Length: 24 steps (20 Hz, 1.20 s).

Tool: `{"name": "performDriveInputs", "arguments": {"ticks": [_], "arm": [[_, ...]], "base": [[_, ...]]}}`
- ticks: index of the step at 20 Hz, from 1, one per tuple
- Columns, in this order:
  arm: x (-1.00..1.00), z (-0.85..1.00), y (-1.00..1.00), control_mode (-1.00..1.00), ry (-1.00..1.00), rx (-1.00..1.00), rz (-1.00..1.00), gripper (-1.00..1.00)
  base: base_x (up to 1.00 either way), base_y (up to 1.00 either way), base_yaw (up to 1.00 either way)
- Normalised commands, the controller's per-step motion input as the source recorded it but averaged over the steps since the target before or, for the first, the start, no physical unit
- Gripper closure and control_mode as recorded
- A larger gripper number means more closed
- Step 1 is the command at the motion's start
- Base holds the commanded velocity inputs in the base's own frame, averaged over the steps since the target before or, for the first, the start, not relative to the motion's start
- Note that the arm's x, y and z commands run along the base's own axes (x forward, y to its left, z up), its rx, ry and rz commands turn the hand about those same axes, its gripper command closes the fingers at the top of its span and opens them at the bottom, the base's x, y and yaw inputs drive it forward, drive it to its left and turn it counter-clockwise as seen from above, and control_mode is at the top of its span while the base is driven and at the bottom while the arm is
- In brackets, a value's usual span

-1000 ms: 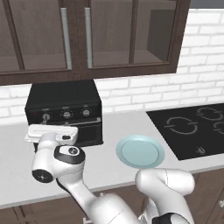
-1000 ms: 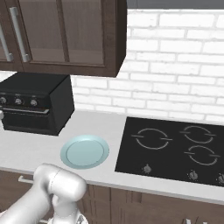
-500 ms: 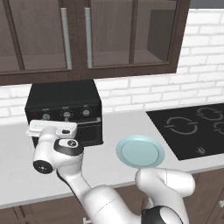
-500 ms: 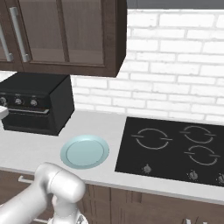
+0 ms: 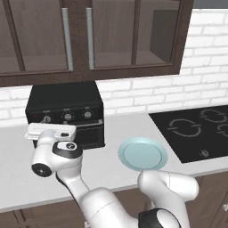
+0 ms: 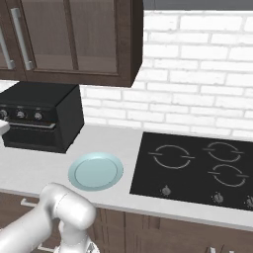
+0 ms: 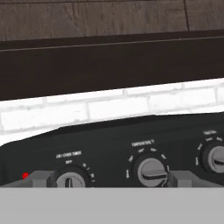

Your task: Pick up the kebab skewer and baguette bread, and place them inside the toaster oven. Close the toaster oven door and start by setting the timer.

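Raised slightly since a second ago, the robot's hand (image 5: pixel 49 132) now sits level with the knob row of the oven (image 5: pixel 66 116), just in front of its left half. Its jaws stand fully apart, holding nothing. From the hand camera, the two dark fingertips (image 7: pixel 40 178) rise on either side of the left knob (image 7: pixel 70 179) and the middle knob (image 7: pixel 151 170), with a third knob (image 7: pixel 216 158) at the right edge and a small red light (image 7: pixel 25 175) at the far left of the panel. The oven stands on the pale tabletop (image 5: pixel 102 156) against a white brick wall (image 5: pixel 147 95), under dark wood cabinets (image 5: pixel 89 40). Its door (image 6: pixel 32 136) appears shut in the right base view. A light-blue plate (image 5: pixel 143 153) lies bare on the tabletop to the right of the oven, well apart from it, and a black cooktop (image 6: pixel 197 168) sits further right, near the plate.
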Motion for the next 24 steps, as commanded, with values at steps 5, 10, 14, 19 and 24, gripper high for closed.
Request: {"name": "performDriveInputs", "arguments": {"ticks": [5, 10, 14, 19, 24], "arm": [[0.11, -0.14, 0.08, -1.00, 0.00, 0.00, 0.00, -1.00], [0.07, -0.04, 0.00, -1.00, 0.00, 0.00, 0.00, -1.00], [0.13, 0.00, 0.00, -1.00, 0.00, 0.00, 0.00, -1.00], [0.19, 0.00, 0.04, -1.00, 0.00, 0.00, 0.00, -1.00], [0.20, 0.00, 0.02, -1.00, 0.00, 0.00, 0.00, -1.00]], "base": [[0.00, 0.00, 0.00], [0.00, 0.00, 0.00], [0.00, 0.00, 0.00], [0.00, 0.00, 0.00], [0.00, 0.00, 0.00]]}}
